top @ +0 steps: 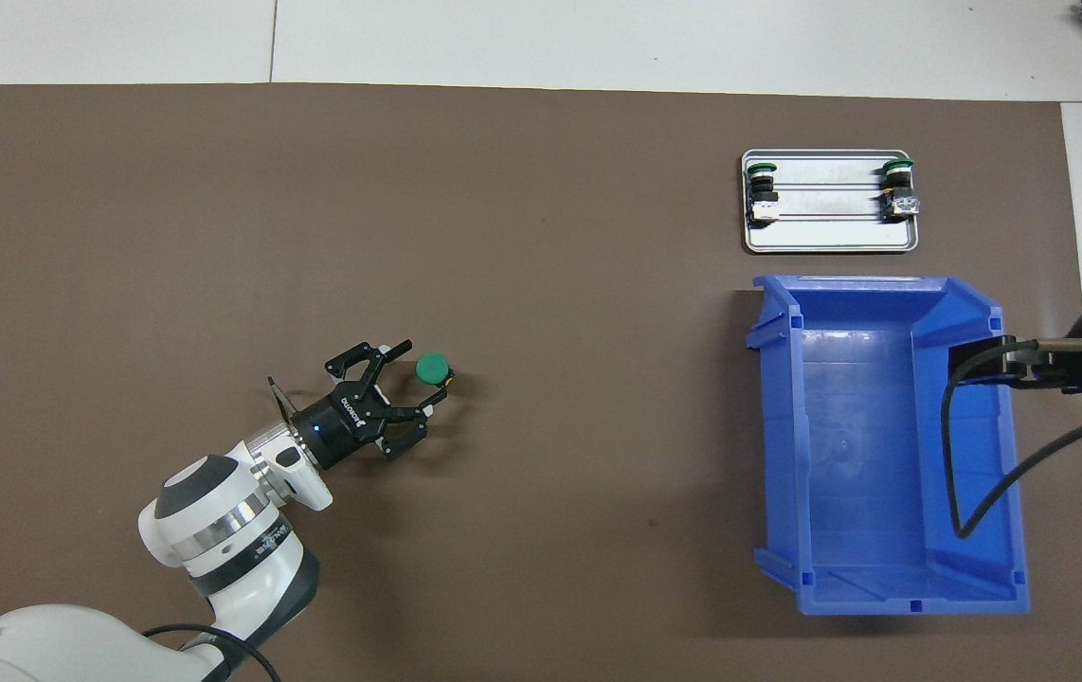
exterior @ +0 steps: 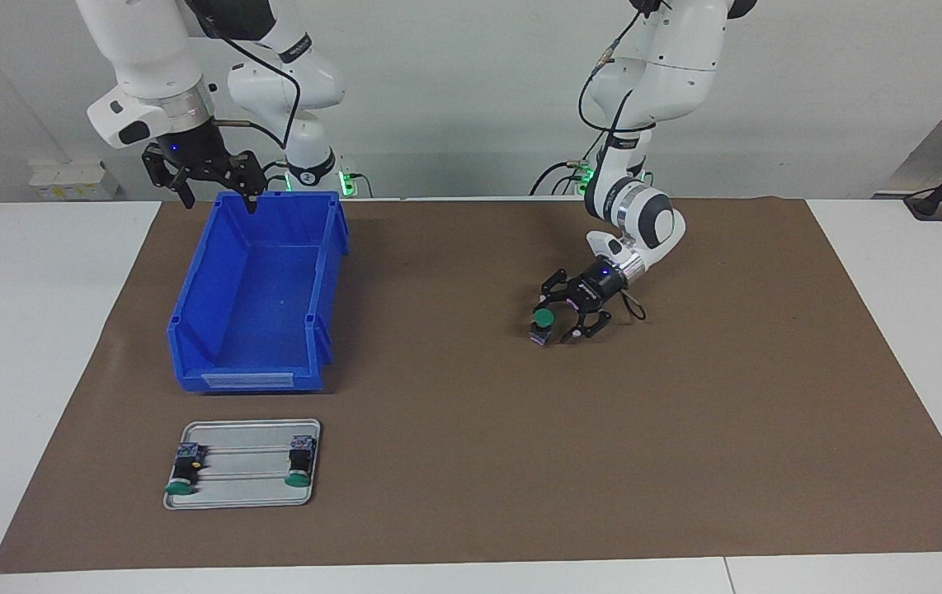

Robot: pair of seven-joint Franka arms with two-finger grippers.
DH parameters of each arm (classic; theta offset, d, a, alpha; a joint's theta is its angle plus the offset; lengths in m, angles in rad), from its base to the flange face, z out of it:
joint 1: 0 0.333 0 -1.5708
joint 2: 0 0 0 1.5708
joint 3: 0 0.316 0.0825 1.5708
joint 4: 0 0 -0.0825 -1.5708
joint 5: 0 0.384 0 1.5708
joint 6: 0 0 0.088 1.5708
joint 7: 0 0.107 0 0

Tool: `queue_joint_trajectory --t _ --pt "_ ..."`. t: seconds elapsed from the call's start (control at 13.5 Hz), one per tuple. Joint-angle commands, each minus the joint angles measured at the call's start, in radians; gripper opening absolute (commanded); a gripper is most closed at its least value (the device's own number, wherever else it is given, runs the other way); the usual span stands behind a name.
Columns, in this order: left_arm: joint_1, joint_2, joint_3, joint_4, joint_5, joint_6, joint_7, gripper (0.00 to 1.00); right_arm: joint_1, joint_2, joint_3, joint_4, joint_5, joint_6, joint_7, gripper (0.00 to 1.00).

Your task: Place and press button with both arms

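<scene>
The left tool (exterior: 563, 320) is low at centre-right of the facing view, its fingers spread apart around the button (exterior: 543, 322), which stands upright on the brown mat (exterior: 471, 462) with its green cap up. The fingers look clear of the body, so I judge it set down and freed rather than clamped. In the overhead view the button (top: 432, 367) sits just off the fingertips of the left tool (top: 401, 386), up and to the right of them. Its long axis runs vertical, so a press has to come straight down on the cap.

The right tool (exterior: 213, 181), upper left of the facing view, hangs over the rim of the blue bin (exterior: 190, 330), fingers apart and empty. It is well away from the button, with the bin under it; the left arm is far nearer.

Lower left, a metal tray (exterior: 248, 491) carries two more buttons, one (exterior: 184, 472) beside the other (exterior: 300, 464), lying on their sides. Nothing stands between the standing button and either arm on the bench except the left tool itself, which may crowd a press from above.
</scene>
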Motion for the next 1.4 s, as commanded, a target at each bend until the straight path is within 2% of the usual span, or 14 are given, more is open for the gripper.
queue_joint_trajectory --t 0.0,0.22,0.44,1.11,1.33 --pt "-0.017 -0.021 0.013 -0.042 0.024 0.012 0.065 0.82 -0.006 -0.011 0.004 -0.003 0.001 0.002 -0.026 1.00" --pt "-0.002 -0.023 0.015 -0.049 0.096 0.010 0.046 0.82 -0.006 -0.011 0.004 -0.002 0.001 0.002 -0.026 1.00" --pt "0.116 -0.029 0.013 -0.049 0.298 -0.014 -0.001 0.82 -0.006 -0.011 0.004 -0.003 0.001 0.002 -0.026 1.00" --pt "0.333 -0.027 0.016 0.012 0.702 -0.051 -0.274 0.83 -0.006 -0.011 0.004 -0.002 0.001 0.002 -0.026 1.00" --pt "0.344 -0.047 0.021 0.023 0.748 -0.043 -0.385 0.83 -0.006 -0.011 0.004 -0.003 0.001 0.002 -0.026 1.00"
